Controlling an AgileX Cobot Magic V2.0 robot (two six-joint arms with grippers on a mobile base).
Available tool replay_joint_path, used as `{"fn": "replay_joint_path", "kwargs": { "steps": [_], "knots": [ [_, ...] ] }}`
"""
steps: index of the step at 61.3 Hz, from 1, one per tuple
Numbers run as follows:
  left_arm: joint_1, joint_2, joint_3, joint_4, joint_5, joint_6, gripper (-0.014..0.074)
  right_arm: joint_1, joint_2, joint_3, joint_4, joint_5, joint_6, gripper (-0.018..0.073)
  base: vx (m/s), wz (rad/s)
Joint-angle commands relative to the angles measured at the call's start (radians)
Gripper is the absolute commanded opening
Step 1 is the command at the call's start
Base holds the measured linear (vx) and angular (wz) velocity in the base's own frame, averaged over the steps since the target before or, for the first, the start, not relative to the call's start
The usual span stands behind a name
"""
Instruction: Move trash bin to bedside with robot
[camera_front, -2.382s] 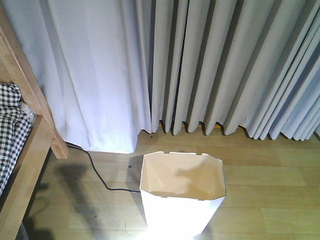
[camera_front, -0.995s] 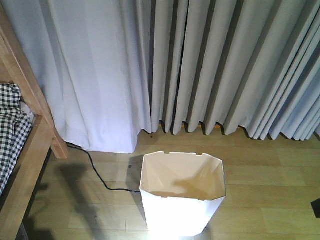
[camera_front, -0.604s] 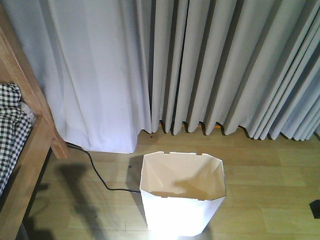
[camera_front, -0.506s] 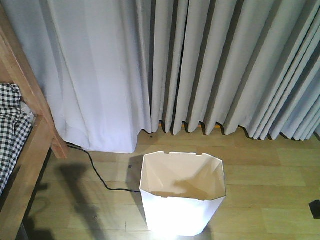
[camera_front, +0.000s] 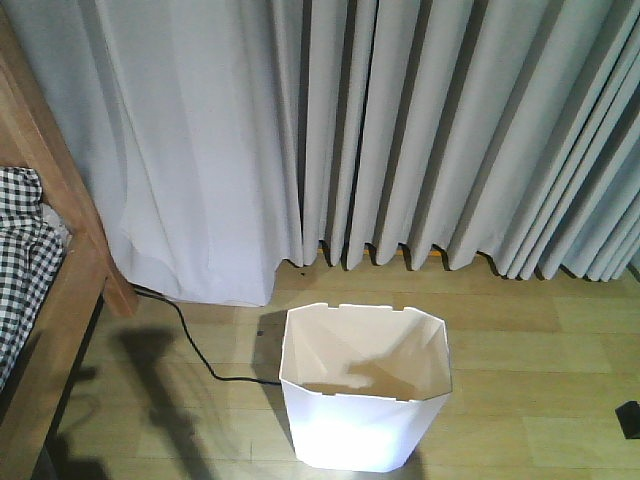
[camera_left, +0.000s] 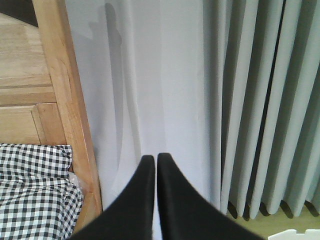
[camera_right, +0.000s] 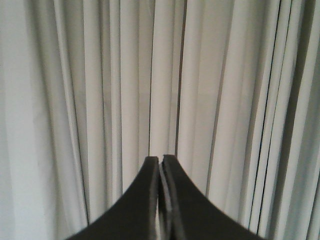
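The trash bin stands upright on the wooden floor, near the lower middle of the front view, its octagonal rim open upward and its cream inside catching a soft shadow. It sits apart from the bed, whose light wooden frame and black-and-white checked bedding fill the left edge of that view. A thin black cable runs along the floor from beside the bed's leg toward the bin's left side. Behind the bin, pale grey curtains hang in folds down to the floor. In the left wrist view the left gripper has its black fingers pressed together at the tips with nothing between them, pointing at the curtain beside the bed frame. In the right wrist view the right gripper likewise has its fingers closed on nothing, facing the curtain folds. A small dark object shows at the right edge of the floor.
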Motion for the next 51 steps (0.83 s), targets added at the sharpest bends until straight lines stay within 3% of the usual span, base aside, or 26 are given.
{"fn": "replay_joint_path", "kwargs": {
  "steps": [1, 51],
  "knots": [
    [-0.002, -0.014, 0.019, -0.004, -0.068, 0.0, -0.0006, -0.004, -0.011, 0.007, 0.003, -0.055, -0.003, -0.0009, 0.0, 0.0],
    [-0.002, -0.014, 0.019, -0.004, -0.068, 0.0, -0.0006, -0.004, -0.011, 0.007, 0.003, -0.029, -0.003, -0.0009, 0.0, 0.0]
  ]
}}
